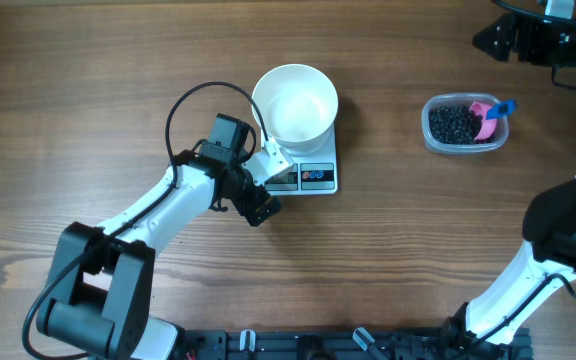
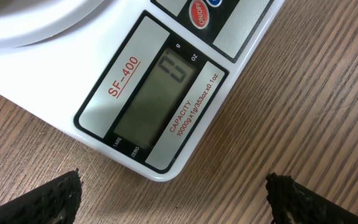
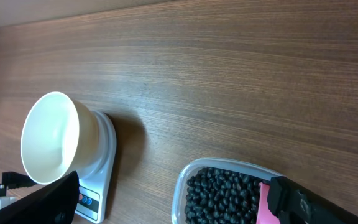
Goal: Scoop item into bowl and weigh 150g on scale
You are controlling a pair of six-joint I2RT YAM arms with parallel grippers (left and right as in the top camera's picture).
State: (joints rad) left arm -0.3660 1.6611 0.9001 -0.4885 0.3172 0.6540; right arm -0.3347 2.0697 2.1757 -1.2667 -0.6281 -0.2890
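Dead centre on the counter, your empty bowl sits on the scale, left claw gaping at its 8 o'clock, right claw gaping toward the item at 3 o'clock: nothing scooped, so grab that pink scoop.

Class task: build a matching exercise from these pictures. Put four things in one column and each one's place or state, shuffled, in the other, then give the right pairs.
Column 1
1. bowl
2. scale
3. black pieces
4. left gripper

Column 2
A. display reads zero
B. open, beside the scale's display
C. heaped in the clear tub
D. empty, standing on the scale

Pairs: 1-D, 2-A, 3-C, 4-B
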